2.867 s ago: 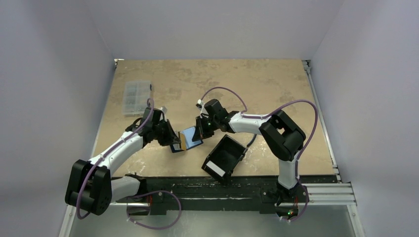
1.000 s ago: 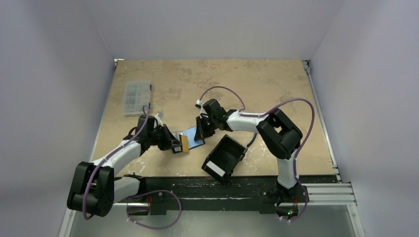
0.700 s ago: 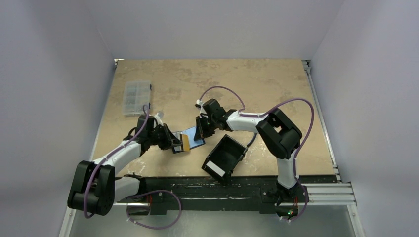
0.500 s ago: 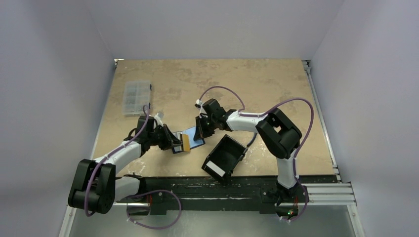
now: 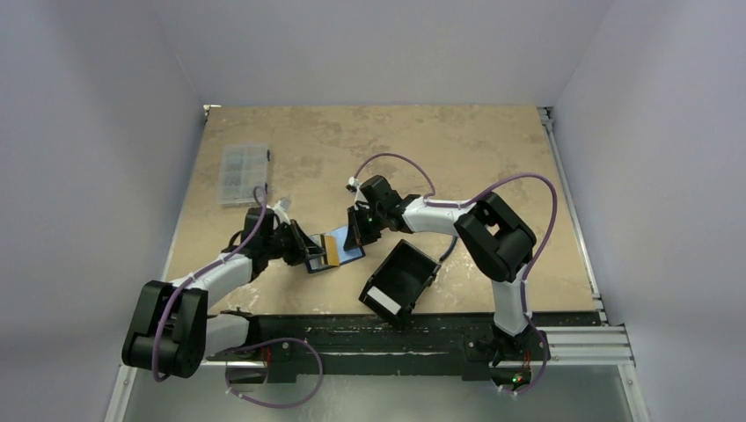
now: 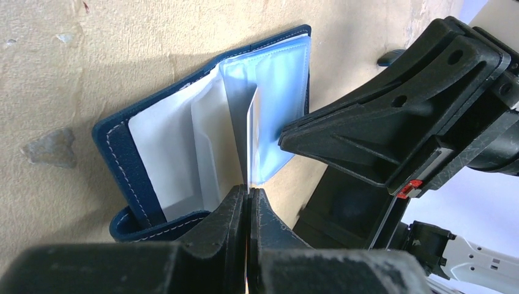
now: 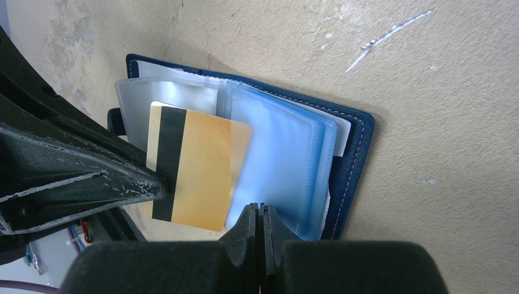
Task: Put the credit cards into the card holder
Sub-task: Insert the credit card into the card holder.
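- From above, we see the card holder [image 5: 347, 241] lying open on the table [image 5: 457, 149], toward its near edge.
- At the left wrist, we find the left gripper [image 6: 248, 191] clamped on a credit card [image 6: 250, 141], held edge-on over the open pages.
- At the right wrist, we see the right gripper [image 7: 259, 211] with its jaws pinched together on the card holder's clear inner page.
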### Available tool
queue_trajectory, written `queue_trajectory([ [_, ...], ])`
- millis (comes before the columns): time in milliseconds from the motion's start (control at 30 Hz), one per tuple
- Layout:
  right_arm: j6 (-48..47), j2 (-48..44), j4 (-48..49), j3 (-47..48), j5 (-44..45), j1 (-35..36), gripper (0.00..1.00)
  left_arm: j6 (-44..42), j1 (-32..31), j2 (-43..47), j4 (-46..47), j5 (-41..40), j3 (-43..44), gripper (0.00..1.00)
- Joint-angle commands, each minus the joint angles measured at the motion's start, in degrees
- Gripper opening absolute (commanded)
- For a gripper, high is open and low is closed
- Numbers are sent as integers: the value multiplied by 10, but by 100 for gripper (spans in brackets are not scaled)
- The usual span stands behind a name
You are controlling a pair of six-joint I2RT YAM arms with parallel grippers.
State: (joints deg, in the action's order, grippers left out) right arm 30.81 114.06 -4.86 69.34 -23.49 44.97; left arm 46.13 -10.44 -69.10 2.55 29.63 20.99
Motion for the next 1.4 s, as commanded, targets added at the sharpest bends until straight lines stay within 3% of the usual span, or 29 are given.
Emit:
queue_trajectory([
  [0,-15,17,-5,7,19,0,0,16,5,-3,44,-15,-10,0],
  [1367,-10,21,6,3,10,1,0,119,5,18,191,-56,-101,0],
])
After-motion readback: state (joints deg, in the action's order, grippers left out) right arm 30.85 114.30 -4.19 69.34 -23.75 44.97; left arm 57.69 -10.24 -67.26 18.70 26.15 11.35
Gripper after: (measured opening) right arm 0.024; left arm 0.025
